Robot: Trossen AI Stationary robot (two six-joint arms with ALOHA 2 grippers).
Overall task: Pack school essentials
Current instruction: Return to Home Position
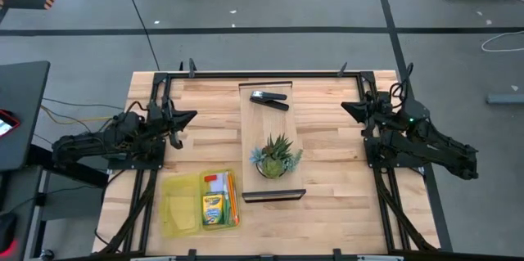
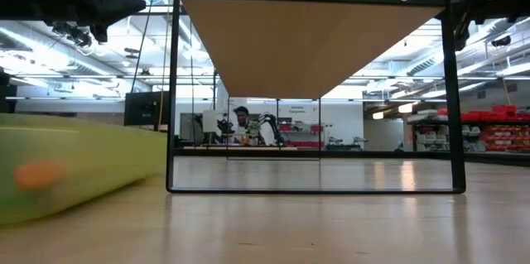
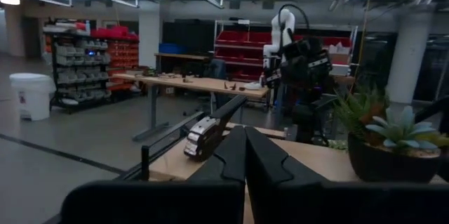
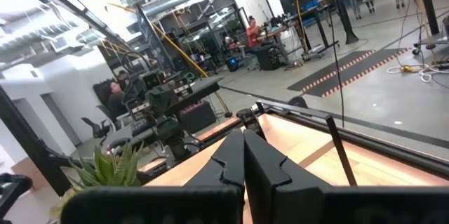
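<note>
A yellow-green see-through case (image 1: 182, 205) lies open and flat near the table's front left. In it lie a yellow-and-green crayon box (image 1: 214, 211), thin orange pencils (image 1: 232, 199) and a pale pad with a small red piece (image 1: 214, 181). In the low view the case (image 2: 74, 165) is a blur at the left. My left gripper (image 1: 195, 116) is shut and hovers level over the table's left side, pointing right. My right gripper (image 1: 344, 106) is shut and hovers over the right side, pointing left. Neither holds anything.
A raised wooden shelf (image 1: 254, 126) on a black frame stands mid-table. It carries a black stapler (image 1: 270, 99) at the far end and a spiky green potted plant (image 1: 276, 157) at the near end. Bare wood lies on both sides of the shelf. People sit in the room behind.
</note>
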